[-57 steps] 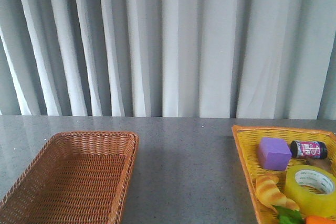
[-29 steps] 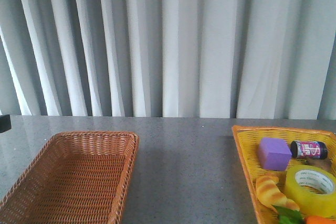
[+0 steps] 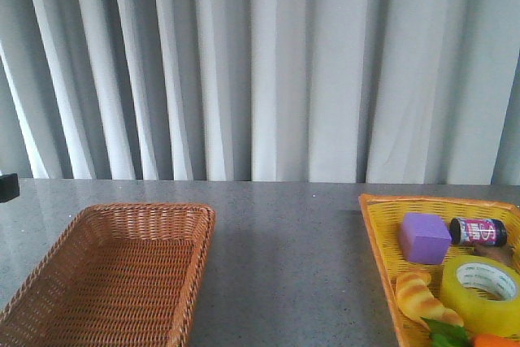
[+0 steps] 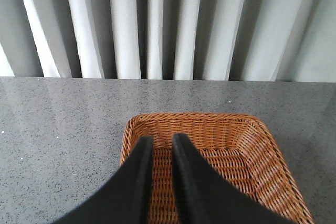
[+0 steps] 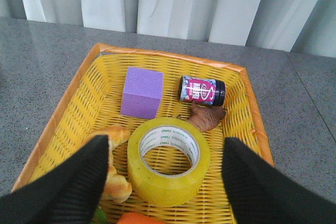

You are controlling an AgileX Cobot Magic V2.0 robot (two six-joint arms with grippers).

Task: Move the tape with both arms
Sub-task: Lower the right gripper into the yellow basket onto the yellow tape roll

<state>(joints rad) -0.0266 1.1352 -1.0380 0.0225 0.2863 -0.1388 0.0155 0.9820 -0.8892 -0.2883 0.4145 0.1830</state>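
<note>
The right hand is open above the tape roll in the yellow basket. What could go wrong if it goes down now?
1. The croissant touches the tape, so a finger of the right hand may pinch or push it.
2. The brown piece lies close behind the roll and may be disturbed.
3. The roll lies flat and wide; the grip might slip.

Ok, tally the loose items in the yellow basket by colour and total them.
Yellow: 1, the tape
Yellow-brown: 1, the croissant
Purple: 1, the block
Black with pink label: 1, the small jar
Brown: 1, a crumpled piece
Orange: 1, an item cut off by the frame
Green: 1, a leafy bit
Total: 7
</note>
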